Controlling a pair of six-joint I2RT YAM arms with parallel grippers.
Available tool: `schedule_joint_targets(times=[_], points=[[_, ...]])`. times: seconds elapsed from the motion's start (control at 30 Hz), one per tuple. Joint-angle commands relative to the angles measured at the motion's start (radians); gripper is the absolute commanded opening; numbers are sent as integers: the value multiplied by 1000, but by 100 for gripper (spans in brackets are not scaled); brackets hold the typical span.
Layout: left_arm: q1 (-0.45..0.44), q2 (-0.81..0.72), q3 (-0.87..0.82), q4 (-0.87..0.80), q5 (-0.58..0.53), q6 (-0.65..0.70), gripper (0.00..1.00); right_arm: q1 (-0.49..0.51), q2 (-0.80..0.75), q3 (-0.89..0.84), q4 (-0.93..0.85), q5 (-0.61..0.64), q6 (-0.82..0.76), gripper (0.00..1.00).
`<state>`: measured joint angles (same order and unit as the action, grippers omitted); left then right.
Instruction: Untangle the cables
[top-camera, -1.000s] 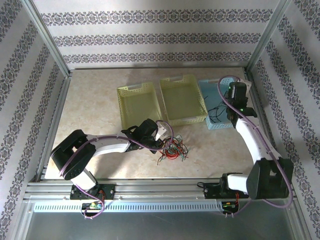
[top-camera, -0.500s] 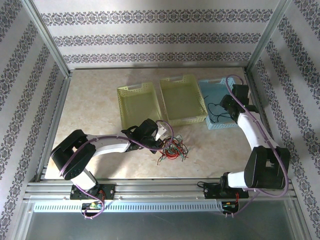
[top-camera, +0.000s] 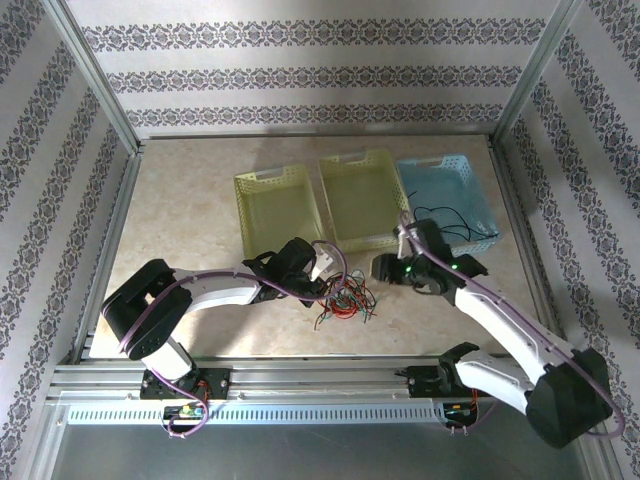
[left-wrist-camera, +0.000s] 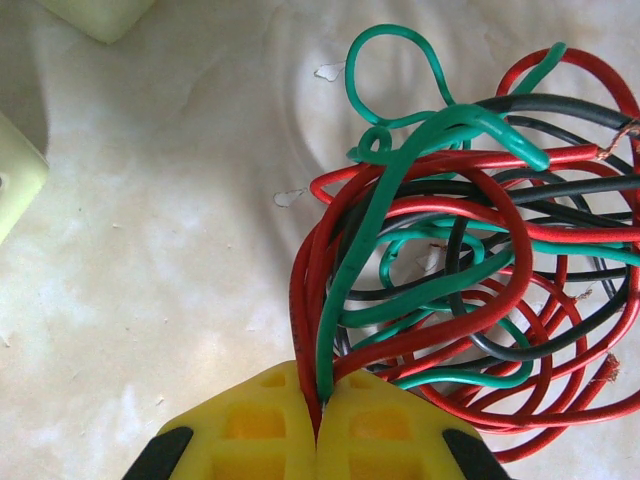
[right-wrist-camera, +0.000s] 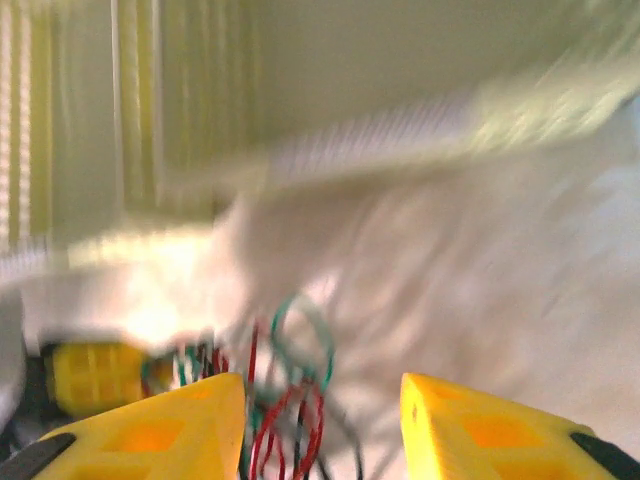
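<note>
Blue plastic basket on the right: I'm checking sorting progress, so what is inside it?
A thin black cable lies inside the blue plastic basket. The right arm covers its near left corner, so anything there cannot be seen.

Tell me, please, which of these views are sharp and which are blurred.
Left wrist: sharp, evenly lit, the cables crisp in the shut left gripper. Right wrist: heavy motion blur, the basket smeared into streaks, the open right gripper clearer. Top external: soft, even light, faint shadows, no glare.

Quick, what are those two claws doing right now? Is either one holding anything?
Left gripper: closed, pinching the cables.
Right gripper: open, holding nothing.
</note>
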<state>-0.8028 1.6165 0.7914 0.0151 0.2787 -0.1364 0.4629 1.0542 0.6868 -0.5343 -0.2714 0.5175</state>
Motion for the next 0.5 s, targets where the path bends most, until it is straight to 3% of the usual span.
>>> schedule_joint_targets(times=[0.0, 0.37, 0.47], points=[[7, 14, 28, 27, -14, -11, 0, 72, 48, -13, -46, -104, -28, 43], [7, 19, 32, 23, -12, -25, 0, 95, 156, -39, 20, -93, -63, 41], [7, 16, 34, 22, -16, -23, 0, 94, 174, -41, 34, -95, -74, 37]])
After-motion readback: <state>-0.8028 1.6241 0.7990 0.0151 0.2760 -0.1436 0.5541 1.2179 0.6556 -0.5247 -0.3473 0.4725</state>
